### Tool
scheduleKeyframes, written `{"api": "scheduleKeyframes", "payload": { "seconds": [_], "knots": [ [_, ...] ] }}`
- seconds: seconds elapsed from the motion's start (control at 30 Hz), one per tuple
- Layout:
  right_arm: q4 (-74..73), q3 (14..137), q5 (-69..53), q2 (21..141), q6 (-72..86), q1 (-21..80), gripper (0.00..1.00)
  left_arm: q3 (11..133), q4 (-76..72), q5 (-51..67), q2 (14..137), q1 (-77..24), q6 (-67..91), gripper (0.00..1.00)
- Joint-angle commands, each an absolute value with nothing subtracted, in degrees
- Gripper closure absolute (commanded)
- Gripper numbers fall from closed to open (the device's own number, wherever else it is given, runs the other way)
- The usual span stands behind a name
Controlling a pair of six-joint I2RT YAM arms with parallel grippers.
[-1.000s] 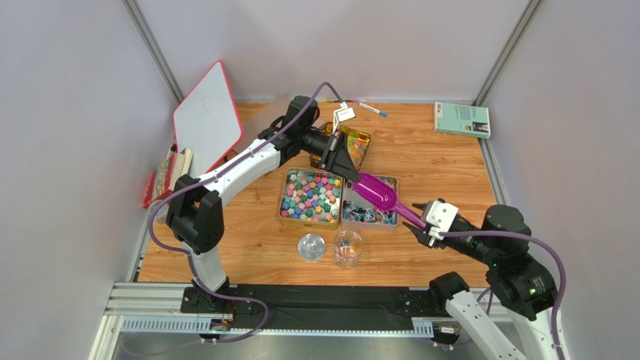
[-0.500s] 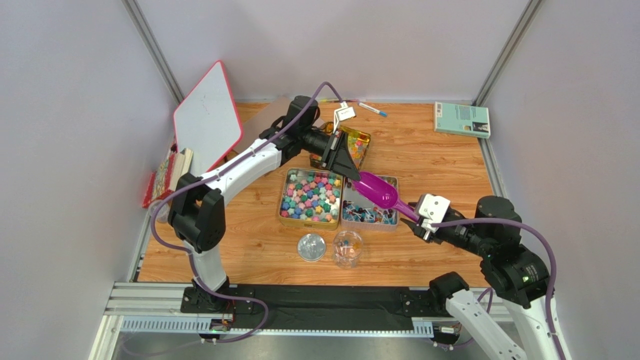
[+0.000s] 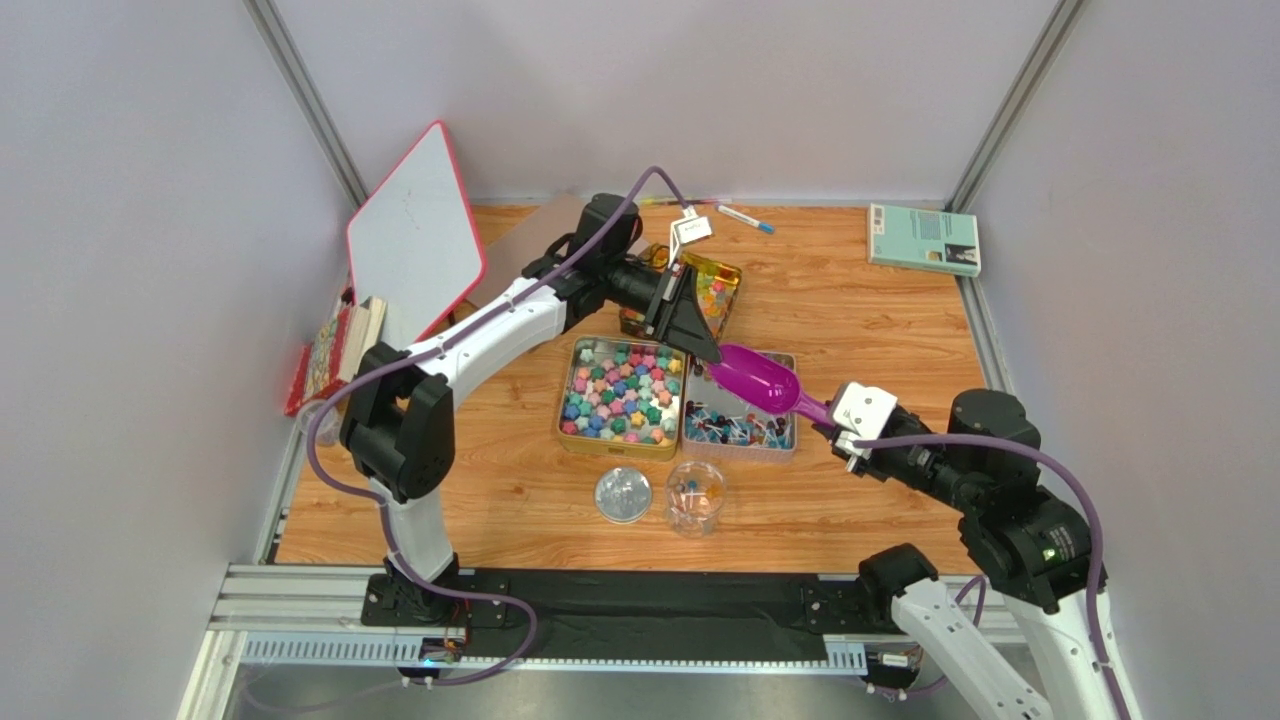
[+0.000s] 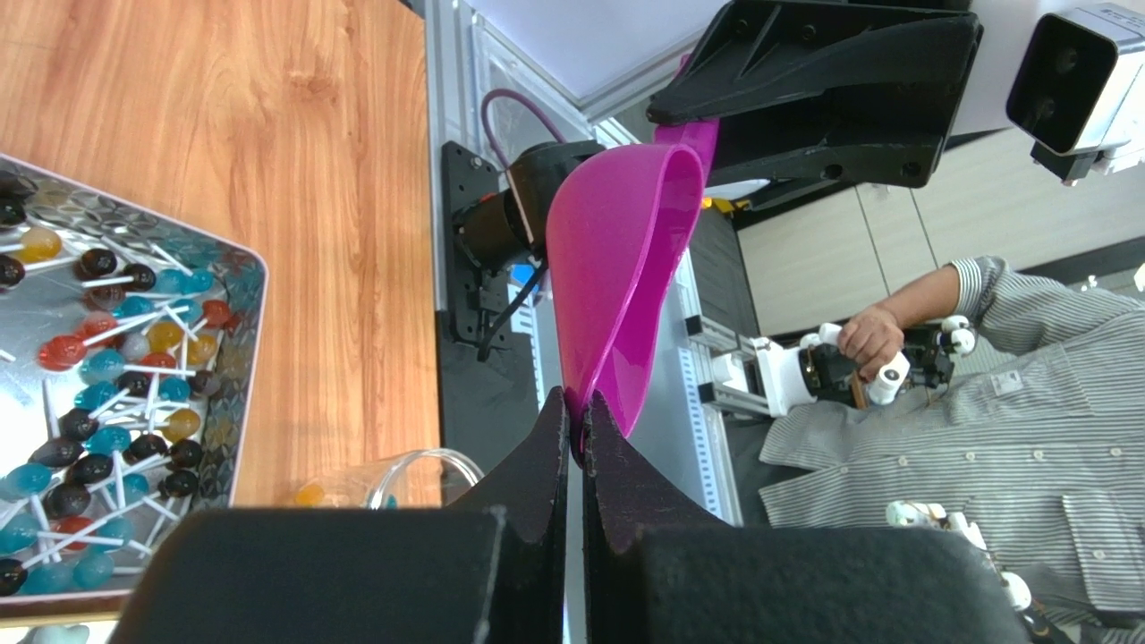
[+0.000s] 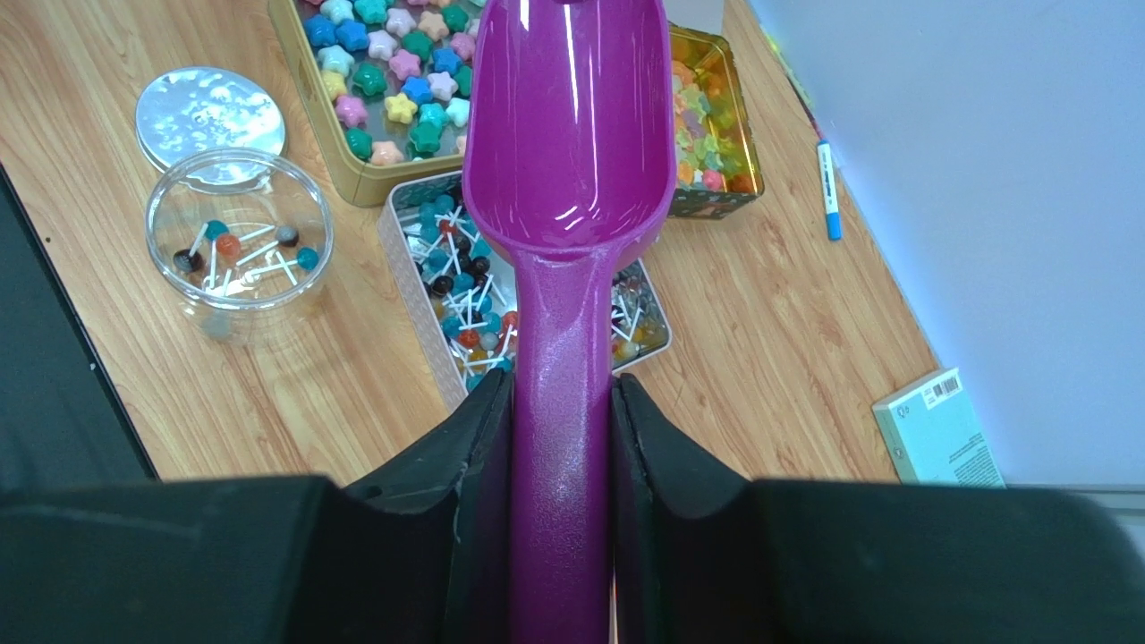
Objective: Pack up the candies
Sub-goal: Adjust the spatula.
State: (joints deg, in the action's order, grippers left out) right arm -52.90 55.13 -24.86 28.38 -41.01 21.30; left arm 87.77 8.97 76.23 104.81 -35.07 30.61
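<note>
right claw point(image 5: 562, 396) closed on the handle of the purple scoop point(image 5: 567, 134), a finger pressed to each side. left claw point(image 4: 573, 413) narrowed to a pinch on the tip of the scoop's bowl. candies point(image 5: 390, 67) lie in three open tins point(image 5: 312, 128) beneath the scoop, ahead of the right claw; a few sit in the clear jar point(image 5: 238, 242) to its forward left, beside a loose lid point(image 5: 211, 114)
</note>
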Motion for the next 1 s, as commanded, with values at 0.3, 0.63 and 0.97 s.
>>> {"api": "scheduleKeyframes", "payload": {
  "seconds": [0.3,0.63,0.97],
  "knots": [
    [-66.1,63.4,-19.5,35.4,-58.1,22.1,1.0,99.1,44.7,45.0,101.7,-33.2,-8.9,0.53],
    [-68.5,78.2,-16.7,61.4,-76.6,22.1,1.0,71.4,45.2,13.2,79.4,-31.6,-25.9,0.52],
    [-69.3,97.0,-17.1,91.5,-88.6,26.6,1.0,59.7,45.6,12.5,71.5,-21.8,-23.7,1.0]
  ]
}}
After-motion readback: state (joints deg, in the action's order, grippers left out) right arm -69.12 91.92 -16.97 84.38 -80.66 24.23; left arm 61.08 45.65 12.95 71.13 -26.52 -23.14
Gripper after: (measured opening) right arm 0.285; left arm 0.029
